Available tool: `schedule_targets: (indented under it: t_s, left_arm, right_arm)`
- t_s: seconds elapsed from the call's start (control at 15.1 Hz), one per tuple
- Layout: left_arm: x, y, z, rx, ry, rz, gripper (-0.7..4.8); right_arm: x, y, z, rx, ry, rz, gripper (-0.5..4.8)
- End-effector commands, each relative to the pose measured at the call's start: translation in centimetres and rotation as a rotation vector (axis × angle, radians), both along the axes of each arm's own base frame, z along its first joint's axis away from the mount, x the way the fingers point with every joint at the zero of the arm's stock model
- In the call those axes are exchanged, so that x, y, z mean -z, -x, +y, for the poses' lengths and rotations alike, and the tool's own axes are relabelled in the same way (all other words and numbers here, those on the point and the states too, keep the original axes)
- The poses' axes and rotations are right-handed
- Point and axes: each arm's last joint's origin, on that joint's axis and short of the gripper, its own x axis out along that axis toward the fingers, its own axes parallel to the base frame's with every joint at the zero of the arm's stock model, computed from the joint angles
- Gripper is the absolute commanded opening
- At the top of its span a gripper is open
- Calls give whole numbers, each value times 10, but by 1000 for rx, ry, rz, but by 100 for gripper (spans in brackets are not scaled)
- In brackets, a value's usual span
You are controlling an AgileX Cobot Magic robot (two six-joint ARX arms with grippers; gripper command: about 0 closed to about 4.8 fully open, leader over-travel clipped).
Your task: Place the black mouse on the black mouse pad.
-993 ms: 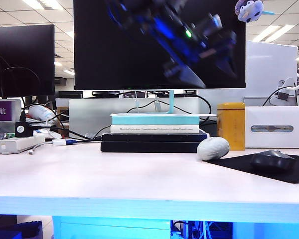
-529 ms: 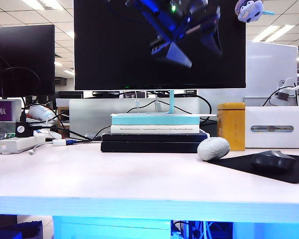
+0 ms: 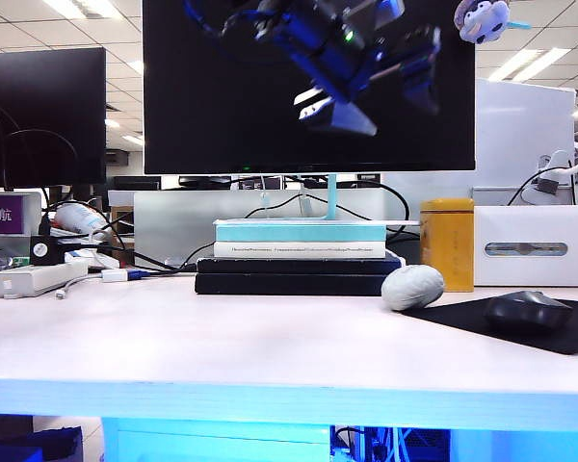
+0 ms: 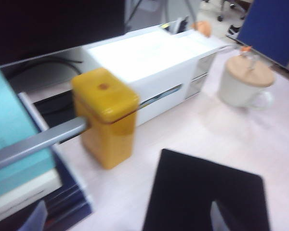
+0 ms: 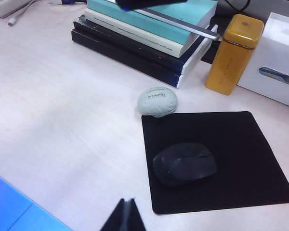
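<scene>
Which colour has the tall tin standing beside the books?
Mustard yellow tin, shown best in the right wrist view.

Black mouse (image 5: 184,163) on black mouse pad (image 5: 241,159), pale grey lump (image 5: 157,101), mustard-yellow tin (image 5: 230,54)

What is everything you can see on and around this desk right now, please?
matte black oval computer mouse: one, black, resting on the pad
thin flat black fabric mouse pad: one, black, desk's right side
light grey pebble-like lump: one, grey, at the pad's far corner
yellow rectangular tin: one, yellow, upright behind the pad
stacked books: several, teal, white, black, under the monitor
large dark monitor: one, black, behind the books
white box: one, white, beside the tin
white lidded cup: one, white, wooden lid, beyond the box
left claw: open, raised before the monitor
right claw: shut, above the desk's near edge
</scene>
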Motion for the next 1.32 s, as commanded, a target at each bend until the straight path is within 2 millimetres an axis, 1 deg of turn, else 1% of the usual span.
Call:
schedule_targets:
  t_s: [0.07, 0.13, 0.2, 0.26, 0.33, 0.4, 0.46, 0.53, 0.6, 0.73, 0.79, 0.86, 0.99, 1.13, 1.26, 1.32]
  left_arm:
    - [5, 5, 14, -49, -8, -45, 434]
    - [10, 8, 23, -59, 8, -60, 344]
    - [13, 13, 32, -64, 16, -63, 236]
    - [15, 15, 35, -65, 15, -65, 211]
    - [18, 18, 42, -68, 7, -57, 165]
    - [21, 23, 47, -68, -6, -50, 116]
    - [25, 28, 53, -75, -11, -49, 52]
    - [26, 38, 63, -91, -4, -63, -6]
    - [25, 42, 68, -93, 5, -74, -6]
    - [21, 56, 84, -120, 32, -113, -6]
    - [18, 67, 98, -147, 33, -120, -6]
    - [13, 82, 118, -176, 38, -132, -6]
    - [7, 122, 157, -270, 49, -185, -6]
    - [8, 148, 179, -341, 59, -228, -6]
    - [12, 164, 200, -399, 61, -256, -6]
    - [15, 168, 213, -460, 50, -258, -6]
  right_arm:
    - [-2, 0, 0, -2, -4, -15, -6]
    - [-2, 0, 0, -2, -3, -15, -6]
    - [-2, 0, 0, -2, -3, -16, -6]
    - [-2, 0, 0, -2, -3, -16, -6]
    - [-3, -1, 0, -2, -5, -19, -6]
    - [-3, -1, 1, -3, -7, -23, -6]
    - [-4, -2, 1, -20, -17, -29, -6]
    - [-6, -2, 2, -48, -34, -47, -6]
    - [-7, -2, 3, -61, -40, -53, -6]
    - [-8, -2, 4, -84, -50, -61, -6]
    - [-8, -2, 4, -84, -49, -65, -6]
    - [-9, 1, 3, -86, -48, -78, -6]
    - [-13, 17, -6, -20, -24, -166, -6]
    - [-16, 31, -14, 49, -12, -260, -6]
    - [-15, 41, -19, 95, -21, -306, -6]
    - [-7, 40, -20, 131, 8, -296, -6]
